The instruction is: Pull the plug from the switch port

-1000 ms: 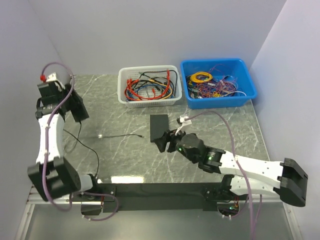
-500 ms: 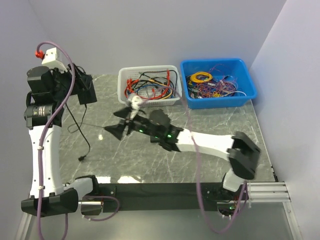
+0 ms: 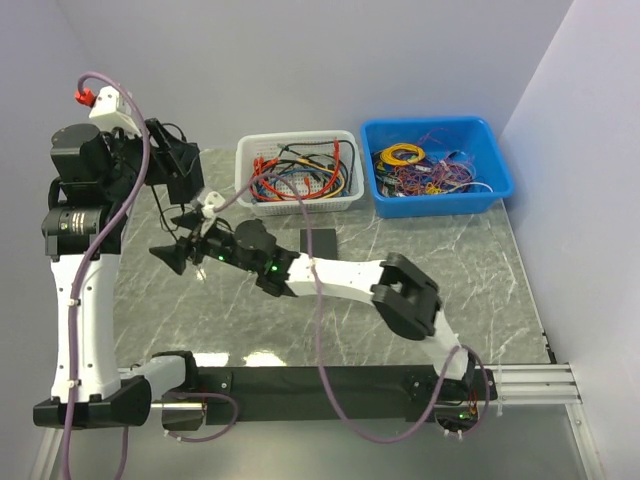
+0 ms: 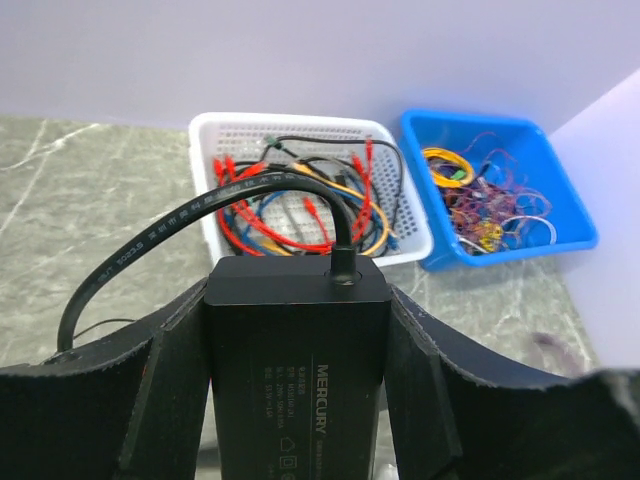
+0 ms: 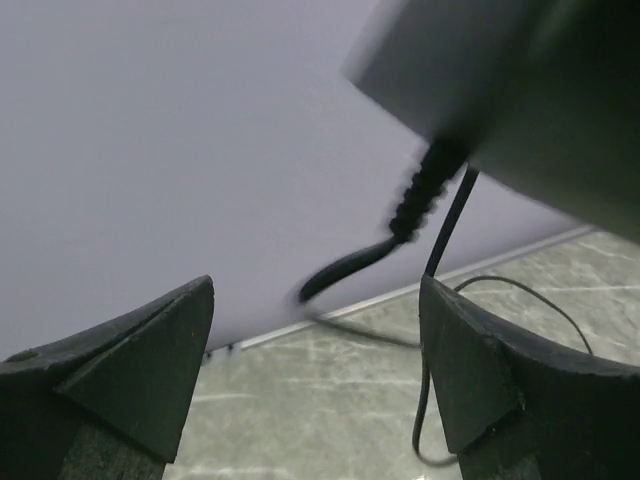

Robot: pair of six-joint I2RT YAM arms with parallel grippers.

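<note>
Switch [image 4: 297, 330] in left tool [image 4: 298, 400], plug [image 4: 342, 262] inside

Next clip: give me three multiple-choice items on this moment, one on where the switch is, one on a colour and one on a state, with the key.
1. Where is the switch?
A. In the right end effector
B. In the left end effector
C. In neither end effector

2. What colour is the cable plugged into the switch?
A. Red
B. Black
C. Yellow

3. What is the state of the right end effector?
A. Open, holding nothing
B. Shut on the plug
C. Shut on the cable

Key:
1 B: the left wrist view shows its fingers pressed against both sides of the switch.
2 B: a black cable arcs away from the plug seated in the switch.
3 A: the right wrist view shows its fingers spread apart, with the cable beyond them and ungripped.
</note>
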